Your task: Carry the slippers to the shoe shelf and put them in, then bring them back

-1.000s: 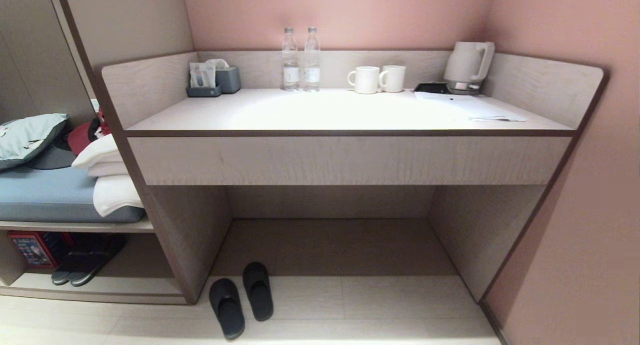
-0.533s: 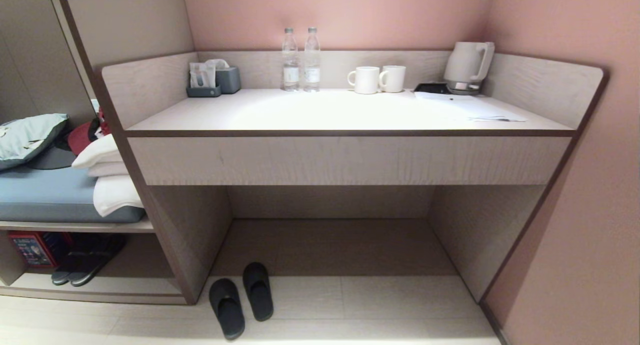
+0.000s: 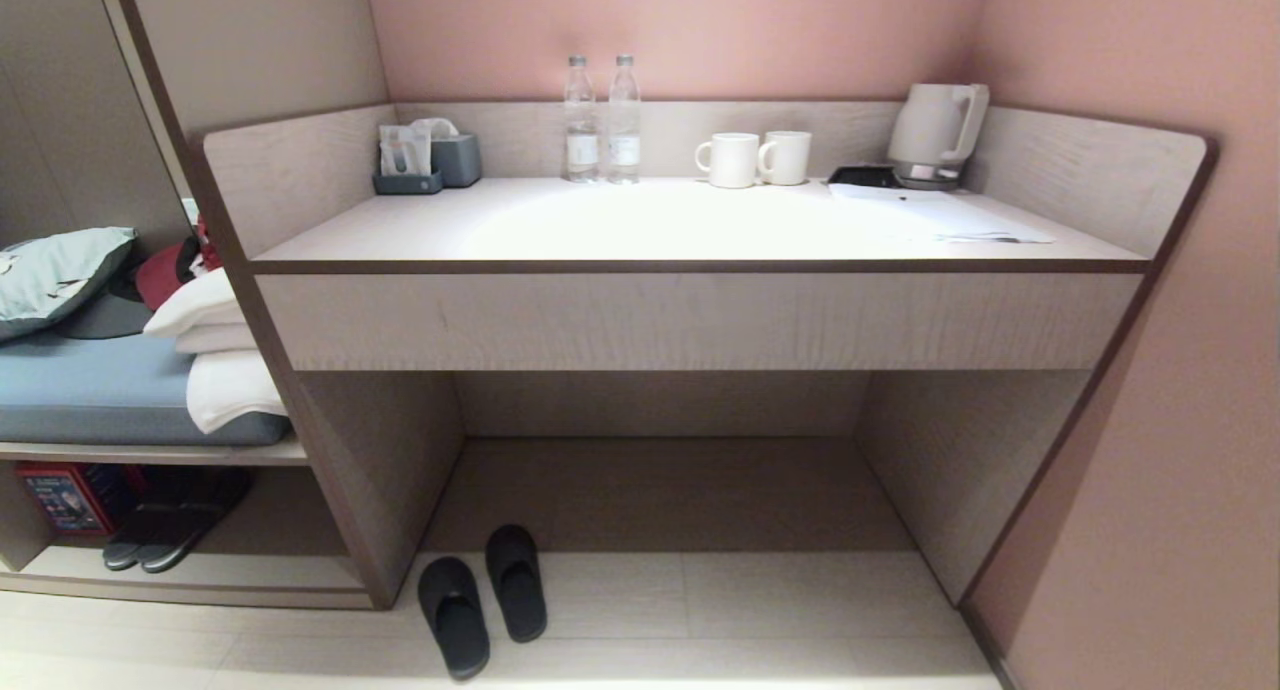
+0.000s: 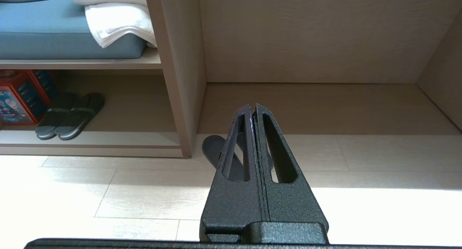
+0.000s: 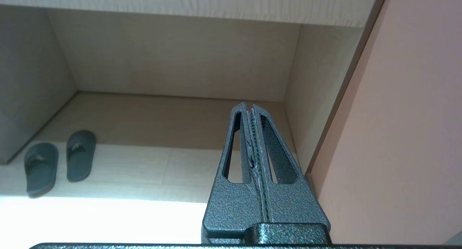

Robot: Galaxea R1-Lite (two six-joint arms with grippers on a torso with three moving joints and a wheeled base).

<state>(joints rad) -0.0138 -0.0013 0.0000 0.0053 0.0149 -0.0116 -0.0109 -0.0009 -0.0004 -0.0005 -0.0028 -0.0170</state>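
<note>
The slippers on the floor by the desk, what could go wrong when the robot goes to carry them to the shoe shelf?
1. The shoe shelf already holds another dark pair, so the wrong pair could be taken on the way back.
2. The slippers lie side by side, close to the desk's side panel; a gripper could bump it.
3. The left gripper and right gripper are both shut and must open first.

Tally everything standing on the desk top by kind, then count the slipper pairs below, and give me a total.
Water bottles: 2
White mugs: 2
Kettle: 1
Tissue box: 1
Sachet tray: 1
Paper sheet: 1
the slippers, black pair on the floor: 1
Dark pair in the shoe shelf: 1
Total: 10
</note>
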